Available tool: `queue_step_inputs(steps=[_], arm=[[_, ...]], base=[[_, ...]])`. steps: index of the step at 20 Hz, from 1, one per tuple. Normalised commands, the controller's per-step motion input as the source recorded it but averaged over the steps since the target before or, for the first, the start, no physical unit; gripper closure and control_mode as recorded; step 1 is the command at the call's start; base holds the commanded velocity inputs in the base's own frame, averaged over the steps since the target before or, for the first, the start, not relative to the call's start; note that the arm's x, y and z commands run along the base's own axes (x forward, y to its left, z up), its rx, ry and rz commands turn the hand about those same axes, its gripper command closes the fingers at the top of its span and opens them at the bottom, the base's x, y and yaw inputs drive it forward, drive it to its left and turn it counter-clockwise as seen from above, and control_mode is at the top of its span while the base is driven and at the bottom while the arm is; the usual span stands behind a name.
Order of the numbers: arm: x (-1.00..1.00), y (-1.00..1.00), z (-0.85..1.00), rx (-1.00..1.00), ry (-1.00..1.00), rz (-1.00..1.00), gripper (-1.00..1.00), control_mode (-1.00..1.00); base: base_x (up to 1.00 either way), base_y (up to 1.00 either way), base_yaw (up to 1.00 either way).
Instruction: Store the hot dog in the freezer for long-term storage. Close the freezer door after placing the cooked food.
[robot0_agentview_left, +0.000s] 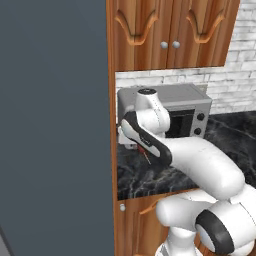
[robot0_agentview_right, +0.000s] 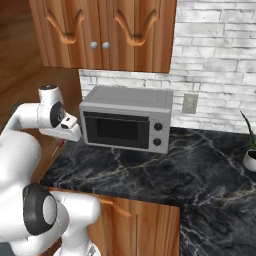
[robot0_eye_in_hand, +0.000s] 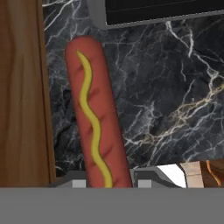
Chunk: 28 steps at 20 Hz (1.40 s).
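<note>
The hot dog (robot0_eye_in_hand: 94, 118), reddish-brown with a wavy yellow mustard line, lies lengthwise over the black marble counter (robot0_eye_in_hand: 166, 87), close to a wooden side panel (robot0_eye_in_hand: 22, 96). My gripper (robot0_eye_in_hand: 111, 183) is shut on its near end, with a grey fingertip pressed against each side. In the left base view the hand (robot0_agentview_left: 142, 147) reaches down at the counter's left end, and a sliver of the hot dog (robot0_agentview_left: 145, 156) shows under it. The freezer cabinet's slate blue-grey wall (robot0_agentview_left: 50, 125) stands left of the wooden panel. The freezer door is out of view.
A grey microwave (robot0_agentview_right: 127, 122) stands on the counter just behind and right of the hand. Wooden wall cabinets (robot0_agentview_right: 105, 30) hang above it, and a potted plant (robot0_agentview_right: 250, 155) sits at the far right. Bare marble counter (robot0_agentview_right: 200, 170) stretches to the right.
</note>
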Motion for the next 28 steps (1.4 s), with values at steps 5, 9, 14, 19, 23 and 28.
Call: queue_step_inputs(steps=[5,9,14,19,23,28], arm=[[-0.28,-0.22,0.96,0.0,0.0,0.05,1.0,-1.0],[-0.33,-0.54,0.61,-0.02,-0.08,0.1,1.0,-1.0],[-0.72,-0.7,0.09,0.0,-0.18,0.12,1.0,-1.0],[-0.66,-0.44,0.04,0.0,-0.04,0.11,1.0,-1.0],[-0.04,-0.11,0.0,0.0,0.15,0.02,1.0,-1.0],[0.0,0.0,-0.05,0.0,0.18,0.0,1.0,-1.0]], base=[[0.0,0.0,0.0],[0.0,0.0,0.0],[0.0,0.0,0.0],[0.0,0.0,0.0],[0.0,0.0,0.0],[0.0,0.0,0.0]])
